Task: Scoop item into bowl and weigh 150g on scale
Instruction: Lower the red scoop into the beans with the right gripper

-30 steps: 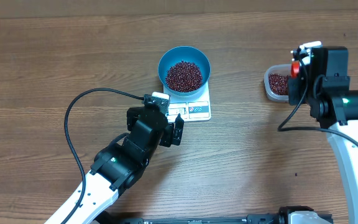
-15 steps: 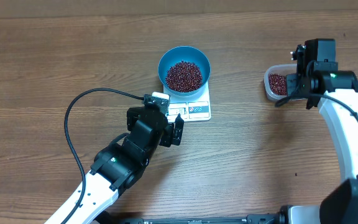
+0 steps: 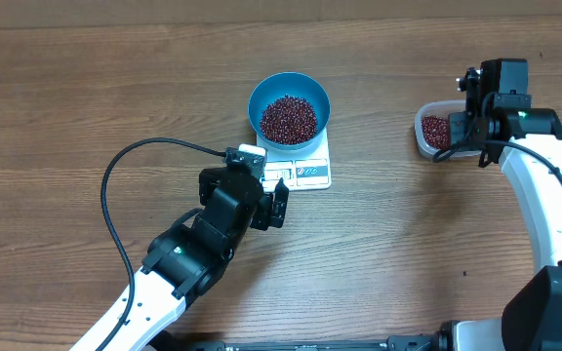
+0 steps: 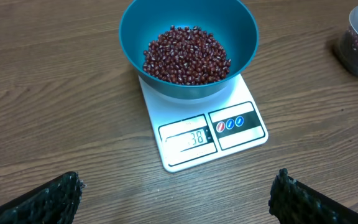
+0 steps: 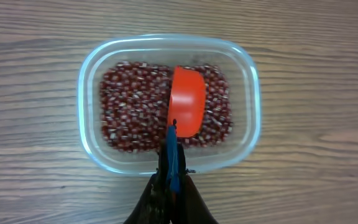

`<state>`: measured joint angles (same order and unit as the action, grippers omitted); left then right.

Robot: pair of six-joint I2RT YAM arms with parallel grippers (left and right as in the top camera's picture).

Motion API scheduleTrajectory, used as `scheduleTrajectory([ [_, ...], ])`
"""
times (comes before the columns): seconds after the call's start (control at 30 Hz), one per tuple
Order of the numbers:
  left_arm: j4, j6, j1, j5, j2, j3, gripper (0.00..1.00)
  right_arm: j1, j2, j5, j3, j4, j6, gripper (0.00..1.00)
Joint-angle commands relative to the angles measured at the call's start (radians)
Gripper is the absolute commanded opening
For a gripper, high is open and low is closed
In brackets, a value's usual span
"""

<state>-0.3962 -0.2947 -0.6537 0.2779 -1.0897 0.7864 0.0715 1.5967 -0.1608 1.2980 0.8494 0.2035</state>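
Overhead, the bowl (image 3: 259, 94) of beans (image 3: 289, 118) sits on the scale (image 3: 306, 172), our left hand (image 3: 276, 201) released beside it. The left wrist view confirms that. At the right wrist, our right hand (image 5: 169, 194) is clenched on the scoop (image 5: 187, 106) in the tub (image 5: 83, 115). A heaped scoop could spill onto the worktop (image 5: 30, 186) or overshoot.

This looks like a robotics lab bench, not a home kitchen: a bare wood-grain surface (image 3: 66, 78) carries a white-and-black left arm (image 3: 193, 253) trailing a loose black cable (image 3: 105, 190), and a matching right arm (image 3: 544, 195). The only kitchen things are a small white scale (image 3: 305, 168), a blue bowl (image 3: 255, 97) of beans (image 3: 289, 117), a clear plastic tub (image 3: 420, 132) and an orange scoop.
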Motion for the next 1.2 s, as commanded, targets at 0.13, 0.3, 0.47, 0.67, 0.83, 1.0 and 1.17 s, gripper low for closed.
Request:
scheduleTrajectory([
  [0.13,0.003,-0.016,0.005,0.01,-0.002,0.023,1.0,0.003,0.024,0.085,-0.001,-0.003,0.014,0.04],
  [0.3,0.003,-0.016,0.005,0.01,-0.002,0.023,0.99,0.003,0.031,0.166,-0.001,0.0,0.04,0.04],
  [0.47,0.003,-0.016,0.005,0.01,-0.002,0.023,1.0,0.027,0.031,0.225,-0.001,0.001,0.048,0.04],
  [0.67,0.003,-0.016,0.005,0.01,-0.002,0.023,1.0,0.097,0.031,0.386,-0.001,0.001,0.066,0.04],
  [0.83,0.003,-0.016,0.005,0.01,-0.002,0.023,0.99,0.19,0.031,0.56,-0.001,0.017,0.108,0.04],
  [1.0,0.003,-0.016,0.005,0.01,-0.002,0.023,0.99,0.233,0.031,0.628,-0.001,0.024,0.119,0.04],
  [1.17,0.003,-0.016,0.005,0.01,-0.002,0.023,1.0,0.238,0.033,0.627,-0.001,0.028,0.119,0.04],
])
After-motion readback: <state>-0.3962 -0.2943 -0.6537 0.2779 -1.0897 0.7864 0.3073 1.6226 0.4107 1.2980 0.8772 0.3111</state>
